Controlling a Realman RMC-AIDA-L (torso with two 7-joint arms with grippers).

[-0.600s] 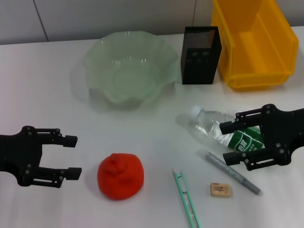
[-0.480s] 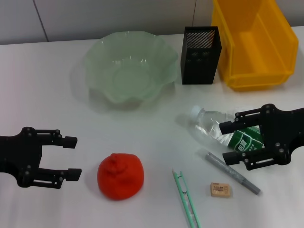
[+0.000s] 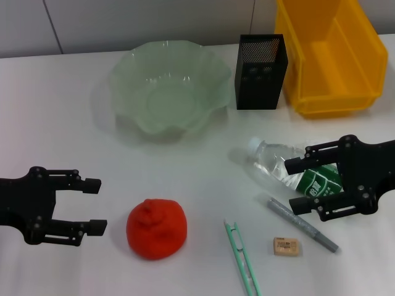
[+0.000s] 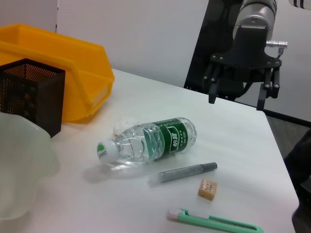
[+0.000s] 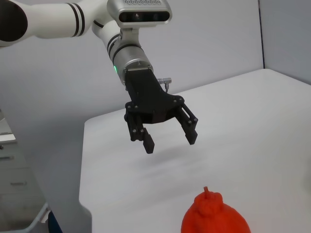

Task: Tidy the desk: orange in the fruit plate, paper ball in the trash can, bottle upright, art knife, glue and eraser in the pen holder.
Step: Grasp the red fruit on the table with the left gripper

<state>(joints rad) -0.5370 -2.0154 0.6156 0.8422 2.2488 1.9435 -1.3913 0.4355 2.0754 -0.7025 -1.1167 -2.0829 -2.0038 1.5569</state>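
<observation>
The orange point(image 3: 157, 228) rests on the white table near the front; it also shows in the right wrist view point(image 5: 214, 218). My left gripper point(image 3: 99, 205) hovers open just left of it, seen too as left gripper point(image 5: 170, 141). The bottle point(image 3: 281, 166) lies on its side, cap to the left. My right gripper point(image 3: 292, 186) hangs open over its labelled end, raised above the table point(image 4: 238, 99). A paper ball point(image 4: 127, 124) sits behind the bottle's neck. The grey glue stick point(image 3: 302, 224), eraser point(image 3: 286, 246) and green art knife point(image 3: 242, 259) lie in front of the bottle.
The empty fruit plate point(image 3: 213, 108) stands at the back middle. Right of it is the pen holder point(image 3: 259, 77), then the yellow trash can point(image 3: 333, 61) at the back right corner. A wall runs behind the table.
The left gripper has drifted very slightly toward the table's front edge. The right gripper and all the objects stay where they were.
</observation>
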